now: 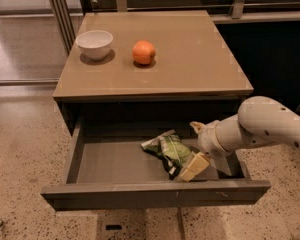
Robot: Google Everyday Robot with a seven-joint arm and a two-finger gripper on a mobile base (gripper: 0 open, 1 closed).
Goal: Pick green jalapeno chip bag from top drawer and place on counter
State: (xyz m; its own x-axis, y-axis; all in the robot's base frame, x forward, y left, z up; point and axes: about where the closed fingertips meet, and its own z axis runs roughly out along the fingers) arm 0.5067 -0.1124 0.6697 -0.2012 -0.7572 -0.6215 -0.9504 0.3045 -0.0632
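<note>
Green jalapeno chip bag [169, 149] is what we see lying crumpled on the floor of the top drawer [155, 193], right of the drawer's middle and nearer its front panel than its back. The drawer is pulled well out from under the counter [190, 59]. The gripper [195, 148] is inside the drawer at the bag's right end, carried by a white arm [270, 126] that reaches in from the right. Its fingers stand spread apart: we see the pale yellowish lower finger [194, 166] against the bag's lower right edge, and the upper fingertip [196, 127] just above and behind the bag's right end. We cannot tell whether the upper one touches the foil. On the counter a white bowl [94, 43] stands near the left edge, about midway between back and front, with a round orange fruit [143, 52] just to its right, the two apart from each other. Speckled floor [20, 149] surrounds the cabinet.
</note>
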